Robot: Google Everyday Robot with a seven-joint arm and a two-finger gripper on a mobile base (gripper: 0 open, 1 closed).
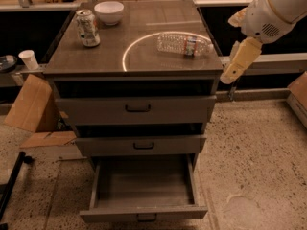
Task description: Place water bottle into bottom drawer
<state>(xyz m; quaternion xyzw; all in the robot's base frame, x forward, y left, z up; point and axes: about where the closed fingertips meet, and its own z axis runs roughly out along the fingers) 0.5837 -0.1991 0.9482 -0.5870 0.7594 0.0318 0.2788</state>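
The water bottle (184, 44) lies on its side on the right part of the cabinet top (144, 61), cap pointing right, inside a bright ring of reflected light. The bottom drawer (144, 213) is pulled out and empty inside. My gripper (238, 61) hangs from the white arm (278, 8) at the upper right. It is just past the cabinet's right edge, a little right of and below the bottle's cap, and it touches nothing.
A printed soda can (88, 28) and a white bowl (109, 12) stand at the back left of the top. The two upper drawers (138, 108) are shut. A paper cup (29, 59) and cardboard (31, 104) lie to the left, and a box (300, 97) is at the right edge.
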